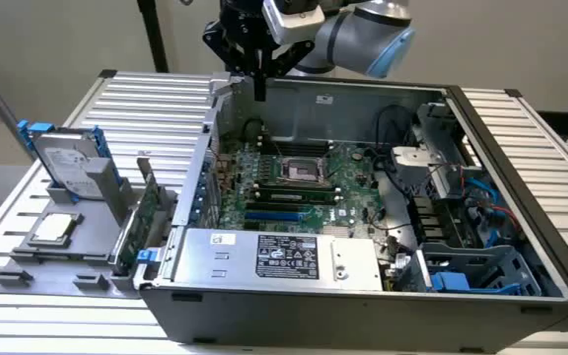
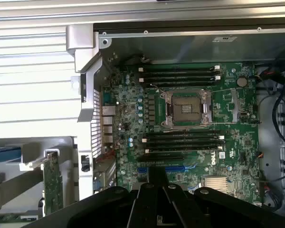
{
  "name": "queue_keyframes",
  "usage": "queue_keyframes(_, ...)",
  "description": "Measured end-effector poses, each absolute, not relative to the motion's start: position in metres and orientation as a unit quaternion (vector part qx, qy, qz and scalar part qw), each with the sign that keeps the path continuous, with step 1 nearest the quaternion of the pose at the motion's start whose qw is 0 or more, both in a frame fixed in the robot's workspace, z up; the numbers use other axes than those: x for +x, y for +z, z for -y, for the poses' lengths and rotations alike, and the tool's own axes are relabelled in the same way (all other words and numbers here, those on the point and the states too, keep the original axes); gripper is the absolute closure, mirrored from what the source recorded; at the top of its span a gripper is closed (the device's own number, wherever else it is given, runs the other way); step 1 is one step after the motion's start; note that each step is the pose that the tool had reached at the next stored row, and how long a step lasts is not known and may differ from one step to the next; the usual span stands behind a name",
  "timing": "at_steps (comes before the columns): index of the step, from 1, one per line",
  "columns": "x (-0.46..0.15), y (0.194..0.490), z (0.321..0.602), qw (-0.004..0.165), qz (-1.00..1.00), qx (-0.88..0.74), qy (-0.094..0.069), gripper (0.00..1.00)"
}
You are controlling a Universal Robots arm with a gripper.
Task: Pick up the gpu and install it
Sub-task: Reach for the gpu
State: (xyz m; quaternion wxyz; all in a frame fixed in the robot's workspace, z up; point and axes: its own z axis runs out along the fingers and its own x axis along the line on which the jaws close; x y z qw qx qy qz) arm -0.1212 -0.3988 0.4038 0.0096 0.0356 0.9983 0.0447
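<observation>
Under everything, a worktop (image 1: 146, 96) of pale ribbed metal slats. Runs out past the exterior view's edges at nine and three o'clock. Behind it at twelve o'clock, a plain beige wall (image 1: 57, 37) and a black upright pole (image 1: 151, 33). Mid-worktop, an open computer case (image 1: 363, 310), dark grey. Holds a green motherboard (image 1: 294, 177) lying flat, a silver power supply (image 1: 274, 255) at six o'clock of the board, a blue drive cage (image 1: 472, 275) at four o'clock.

Just beside the case at nine o'clock, a grey holder tray (image 1: 62, 285). Carries the gpu (image 1: 146, 211) nearest the case wall: green board, standing on edge, well apart from the gripper (image 1: 259, 92). Carries also, further out toward nine o'clock, a silver hard drive (image 1: 67, 163) in a blue frame, standing on edge, and at eight o'clock a small square silver chip (image 1: 55, 228) lying flat.

Over the case's far wall at twelve o'clock, the gripper. Points straight down, fingers (image 1: 260, 85) pressed together into one dark tip, nothing held. From the wrist, the same gripper (image 2: 156, 178) closed above the motherboard (image 2: 190, 123), gpu (image 2: 52, 187) edge-on outside the case wall.

Cut off by the exterior view's top edge: most of the arm (image 1: 363, 29). Sunk in the holder slot: the gpu's lower edge. Too oblique to make out: its face. Too small to read: the power supply label (image 1: 286, 257). Tangled, hard to tell apart: cables (image 1: 461, 192) at three o'clock inside the case. Covered in part by the gripper body in the wrist view: the board's blue slots (image 2: 178, 168).
</observation>
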Motion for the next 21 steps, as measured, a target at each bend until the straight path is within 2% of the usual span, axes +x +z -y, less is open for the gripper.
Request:
queue_keyframes(15,-0.121,0.404,0.399,0.01,-0.998,0.036,0.045,0.89)
queue_keyframes(21,-0.128,0.404,0.415,0.01,-0.998,0.036,0.045,0.89)
